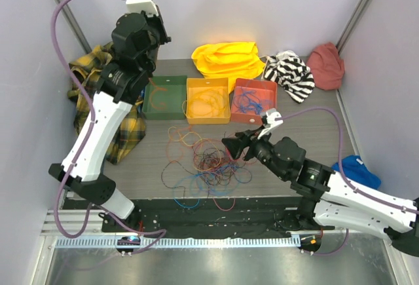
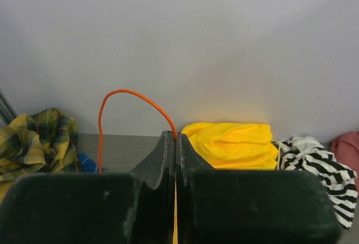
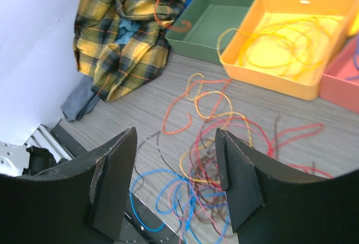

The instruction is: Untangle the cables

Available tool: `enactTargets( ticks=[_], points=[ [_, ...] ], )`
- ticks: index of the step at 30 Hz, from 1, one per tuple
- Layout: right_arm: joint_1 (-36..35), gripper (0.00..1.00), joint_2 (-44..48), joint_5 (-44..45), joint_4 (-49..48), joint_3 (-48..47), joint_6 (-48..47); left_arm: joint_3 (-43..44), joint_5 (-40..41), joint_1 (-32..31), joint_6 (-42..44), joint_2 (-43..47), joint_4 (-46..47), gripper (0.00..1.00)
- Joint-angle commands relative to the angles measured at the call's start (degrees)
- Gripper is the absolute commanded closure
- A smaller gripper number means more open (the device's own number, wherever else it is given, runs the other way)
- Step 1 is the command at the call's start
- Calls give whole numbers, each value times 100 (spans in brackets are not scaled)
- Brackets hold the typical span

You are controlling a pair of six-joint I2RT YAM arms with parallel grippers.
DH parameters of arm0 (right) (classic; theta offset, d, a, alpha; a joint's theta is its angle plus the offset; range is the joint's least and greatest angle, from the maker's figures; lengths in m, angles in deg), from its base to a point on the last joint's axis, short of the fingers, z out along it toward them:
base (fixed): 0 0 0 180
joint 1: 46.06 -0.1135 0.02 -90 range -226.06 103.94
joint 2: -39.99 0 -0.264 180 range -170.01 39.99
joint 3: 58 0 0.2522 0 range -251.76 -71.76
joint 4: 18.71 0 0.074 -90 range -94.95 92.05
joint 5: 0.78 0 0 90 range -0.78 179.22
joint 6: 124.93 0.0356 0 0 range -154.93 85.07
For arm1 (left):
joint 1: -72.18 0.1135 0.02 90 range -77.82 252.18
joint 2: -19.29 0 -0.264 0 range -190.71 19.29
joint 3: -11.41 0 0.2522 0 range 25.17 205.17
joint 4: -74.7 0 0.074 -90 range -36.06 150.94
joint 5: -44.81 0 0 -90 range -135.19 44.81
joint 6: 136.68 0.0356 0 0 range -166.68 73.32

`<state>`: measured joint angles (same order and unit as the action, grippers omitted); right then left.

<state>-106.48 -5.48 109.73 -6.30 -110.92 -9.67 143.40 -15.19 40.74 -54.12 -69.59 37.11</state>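
Note:
A tangle of thin cables in orange, yellow, blue, red and dark colours lies on the table near its front edge. It also shows in the right wrist view. My right gripper is open and empty, and hovers over the tangle's right side. My left gripper is raised high at the back left, pointing at the back wall. Its jaws are pressed together on one orange cable. That cable arcs up and hangs down on the left.
Three boxes stand in a row behind the tangle: green, yellow holding yellow cables, red holding blue ones. A plaid shirt, yellow cloth, striped cloth, red cloth and blue cloth lie around.

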Motion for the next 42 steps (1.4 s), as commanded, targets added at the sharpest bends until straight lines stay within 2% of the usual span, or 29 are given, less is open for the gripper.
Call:
enactTargets(
  ticks=[1, 8, 15, 19, 22, 27, 28, 31, 33, 36, 37, 40, 41, 42],
  points=[
    [-31, 34, 495, 409, 784, 136, 146, 208, 68, 270, 129, -173, 599, 100],
    [-31, 34, 987, 752, 1101, 330, 146, 34, -29, 568, 7, -700, 670, 100],
    [-22, 35, 1005, 902, 1154, 435, 85, -898, -319, 824, -635, -1026, 468, 100],
    [-22, 35, 997, 998, 1145, 488, 76, -1914, -363, 824, -925, -702, 738, 100],
    [-31, 35, 970, 999, 1058, 593, 120, -2304, -232, 824, -996, -525, 784, 100],
    [-22, 35, 882, 937, 978, 655, 173, -2542, -249, 833, -1014, -604, 757, 99],
    [-31, 35, 874, 928, 969, 664, 181, -2568, -231, 833, -987, -743, 775, 91],
    [-22, 35, 909, 937, 1013, 655, 190, -2359, -196, 885, -899, -1086, 688, 100],
    [-22, 36, 996, 972, 1066, 672, 199, -2157, -257, 1016, -934, -1525, 468, 99],
    [-22, 36, 1146, 1051, 1189, 708, 243, -1726, -310, 1192, -1013, -2114, 179, 68],
    [-31, 35, 1181, 1060, 1233, 734, 252, -1525, -293, 1228, -1040, -2220, 108, 46],
    [-22, 36, 1278, 1104, 1303, 769, 269, -1286, 40, 1246, -1172, -2441, -95, 17],
    [-31, 35, 1287, 1139, 1312, 769, 269, -1294, 119, 1246, -1224, -2406, -86, 12],
    [-31, 36, 1287, 1148, 1312, 760, 261, -1355, 172, 1237, -1294, -2267, -51, 1]
  ],
)
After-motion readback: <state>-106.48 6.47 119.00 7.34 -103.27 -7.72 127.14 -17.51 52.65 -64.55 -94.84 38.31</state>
